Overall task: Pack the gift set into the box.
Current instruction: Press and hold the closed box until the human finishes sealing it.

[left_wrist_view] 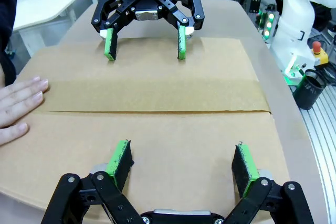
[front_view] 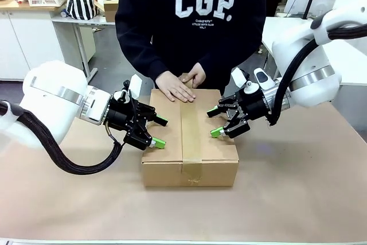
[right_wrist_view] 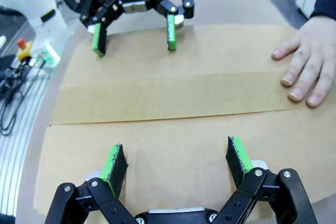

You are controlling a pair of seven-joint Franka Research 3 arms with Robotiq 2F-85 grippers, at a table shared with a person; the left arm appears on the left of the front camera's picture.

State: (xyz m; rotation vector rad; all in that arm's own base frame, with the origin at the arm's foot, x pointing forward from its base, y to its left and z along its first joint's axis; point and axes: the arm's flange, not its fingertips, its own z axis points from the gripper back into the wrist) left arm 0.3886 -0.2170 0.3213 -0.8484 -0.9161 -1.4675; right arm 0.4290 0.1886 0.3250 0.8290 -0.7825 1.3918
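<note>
The box (front_view: pixel 166 159) lies shut in the middle of the table, with a strip of brown tape (front_view: pixel 190 127) running along its top seam. The gift set is hidden. My left gripper (front_view: pixel 160 133) hovers open over the box's left edge, its green pads (left_wrist_view: pixel 119 158) just above the lid. On the opposite edge my right gripper (front_view: pixel 214 123) is open too, facing the left one (right_wrist_view: pixel 134 35) across the tape (right_wrist_view: pixel 173 98). A person's hand (front_view: pixel 176 91) lies flat on the far end of the lid, and the other hand (front_view: pixel 195 76) holds the far edge.
The person stands close against the table's far side. Brown paper covers the table (front_view: pixel 298 187) around the box. A black cup (left_wrist_view: pixel 310 88) and a red stop button (left_wrist_view: pixel 318 48) sit off the table beside my right arm's base.
</note>
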